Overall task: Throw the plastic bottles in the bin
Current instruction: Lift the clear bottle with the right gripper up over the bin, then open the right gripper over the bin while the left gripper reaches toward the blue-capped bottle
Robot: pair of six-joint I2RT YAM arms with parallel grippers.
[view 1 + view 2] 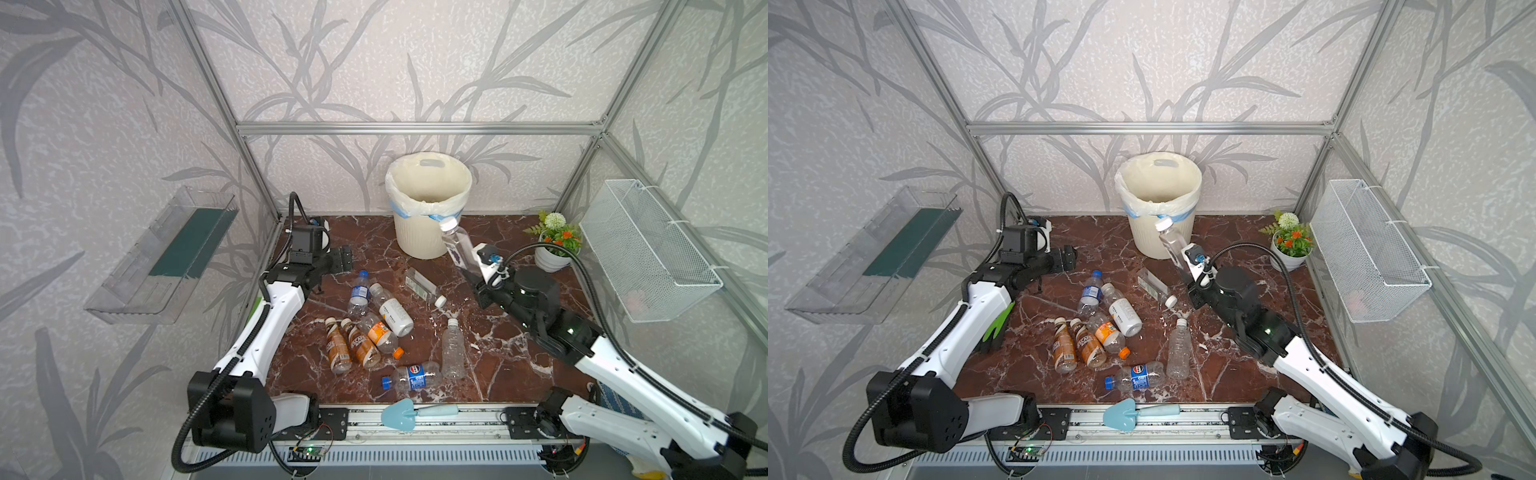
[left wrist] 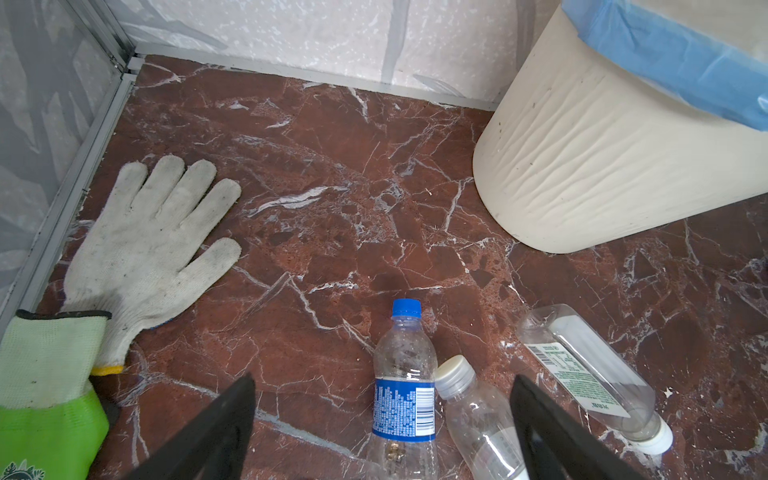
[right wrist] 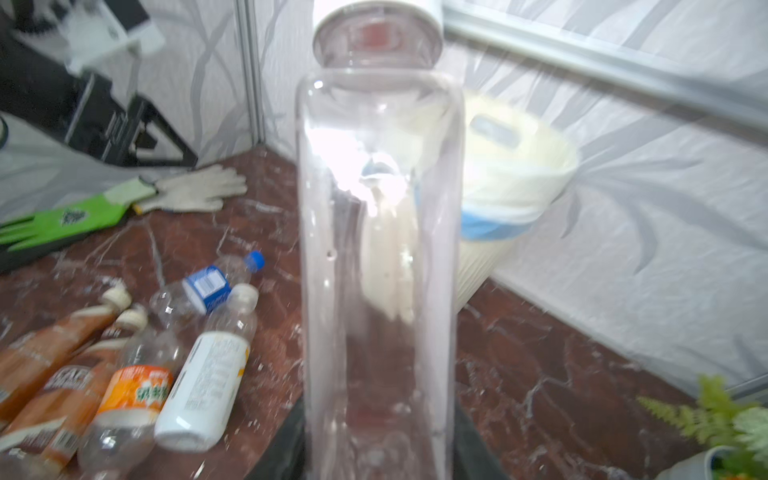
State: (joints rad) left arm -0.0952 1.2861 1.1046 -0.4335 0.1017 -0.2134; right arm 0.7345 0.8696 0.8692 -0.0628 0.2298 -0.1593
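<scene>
The right end effector point(image 1: 471, 268) opens around a white-capped bottle point(image 1: 456, 241) beside the bin point(image 1: 415, 243); the left end effector point(image 1: 344, 258) stands apart.

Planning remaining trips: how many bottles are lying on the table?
8: blue-capped, white-labelled, orange-labelled and two brown clustered centrally; green-labelled toward the bin; Pepsi and unlabelled nearer front. None visibly hidden.

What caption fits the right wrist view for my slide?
Right claw opening around a clear white-capped bottle, up before the cream bin; loose bottles lie on the marble table.
</scene>
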